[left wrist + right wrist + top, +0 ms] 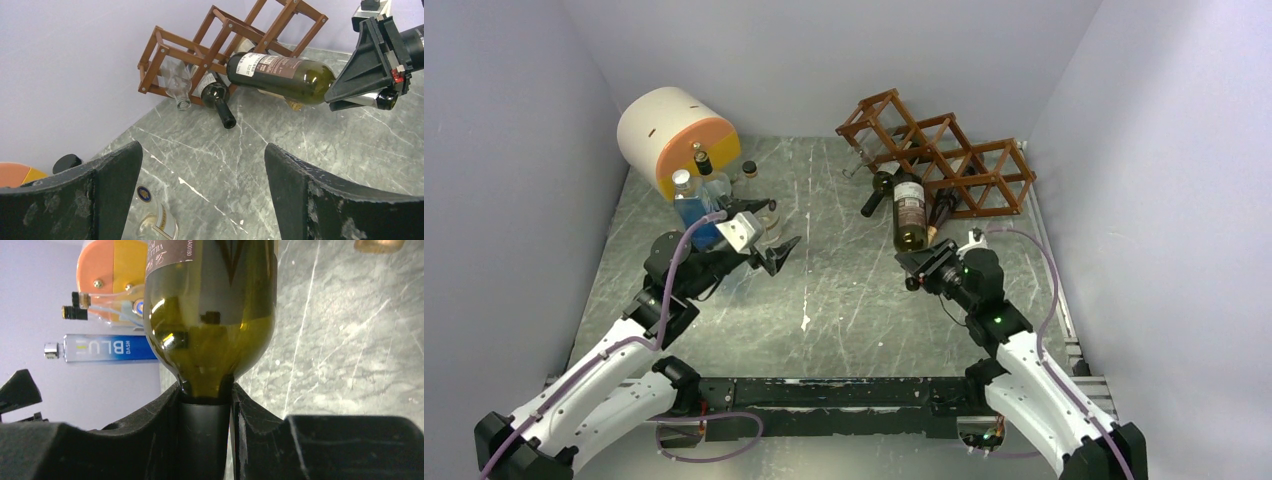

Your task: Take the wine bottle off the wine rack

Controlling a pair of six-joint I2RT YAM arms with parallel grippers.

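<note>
The reddish-brown wooden wine rack stands at the back right; it also shows in the left wrist view. A green wine bottle with a white and brown label hangs in the air with its base just in front of the rack and its neck toward me. My right gripper is shut on its dark-capped neck, as the right wrist view shows under the bottle's shoulder. My left gripper is open and empty over the table at the left middle.
A dark bottle and another bottle poke out of the rack beside the held one. A white-and-orange cylinder lies at the back left, with a blue bottle and small bottles in front of it.
</note>
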